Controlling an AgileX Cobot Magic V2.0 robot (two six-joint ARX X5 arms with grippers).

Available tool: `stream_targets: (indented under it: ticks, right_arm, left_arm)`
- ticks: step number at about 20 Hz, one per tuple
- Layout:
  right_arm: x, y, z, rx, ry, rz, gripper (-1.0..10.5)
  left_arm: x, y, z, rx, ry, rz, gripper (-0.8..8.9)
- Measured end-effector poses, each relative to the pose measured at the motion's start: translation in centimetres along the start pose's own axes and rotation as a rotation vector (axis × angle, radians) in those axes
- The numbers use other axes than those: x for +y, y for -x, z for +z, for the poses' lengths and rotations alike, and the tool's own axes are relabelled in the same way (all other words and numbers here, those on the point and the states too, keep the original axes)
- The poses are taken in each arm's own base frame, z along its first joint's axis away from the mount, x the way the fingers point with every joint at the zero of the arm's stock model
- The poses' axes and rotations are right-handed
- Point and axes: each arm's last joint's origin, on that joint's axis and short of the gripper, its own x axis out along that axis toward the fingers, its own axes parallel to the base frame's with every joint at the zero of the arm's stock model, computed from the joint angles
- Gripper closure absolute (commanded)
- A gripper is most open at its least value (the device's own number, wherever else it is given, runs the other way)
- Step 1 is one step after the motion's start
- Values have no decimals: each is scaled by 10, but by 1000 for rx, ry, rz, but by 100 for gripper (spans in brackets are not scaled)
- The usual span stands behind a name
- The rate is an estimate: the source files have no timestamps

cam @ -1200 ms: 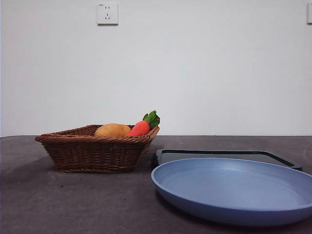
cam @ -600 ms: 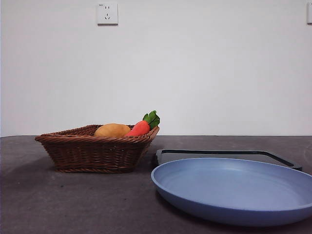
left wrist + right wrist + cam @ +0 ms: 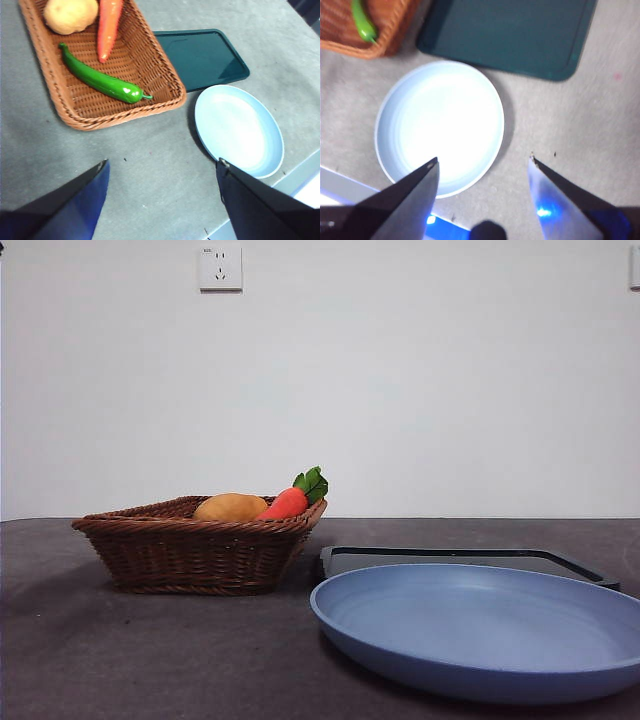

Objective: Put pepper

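Observation:
The glossy bright green pepper (image 3: 100, 78) lies in the wicker basket (image 3: 45, 65), beside the orange carrot (image 3: 108, 25) and a potato (image 3: 70, 13). Its end also shows in the right wrist view (image 3: 362, 21). In the front view the pepper is hidden behind the basket (image 3: 195, 550) wall; only the carrot (image 3: 290, 500) and potato (image 3: 230, 507) show. My left gripper (image 3: 162, 172) is open and empty, high above the table near the basket. My right gripper (image 3: 482, 162) is open and empty, high above the blue plate (image 3: 440, 125).
A blue plate (image 3: 480, 630) sits at the front right, also seen in the left wrist view (image 3: 239, 130). A dark green tray (image 3: 200, 57) lies behind it, next to the basket. The table's near edge (image 3: 300, 172) shows close to the plate.
A small dark tip has appeared at the top left corner of the front view. Nothing on the table has moved.

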Motion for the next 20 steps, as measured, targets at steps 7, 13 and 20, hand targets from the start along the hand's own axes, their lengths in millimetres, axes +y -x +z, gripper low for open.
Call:
stream_targets:
  ticks: [7,13,20]
  right_arm:
    - [-12,-78,29,220,-4,55,636]
    - [-17,-144,37,339,11,77,652]
    - [-27,-181,32,422,8,34,669]
  left_arm:
    - [0,0,0,-3,-2,-2,443]
    - [0,0,0,-4,-3,-2,443]
    - [0,0,1,-6,-4,-2,443]
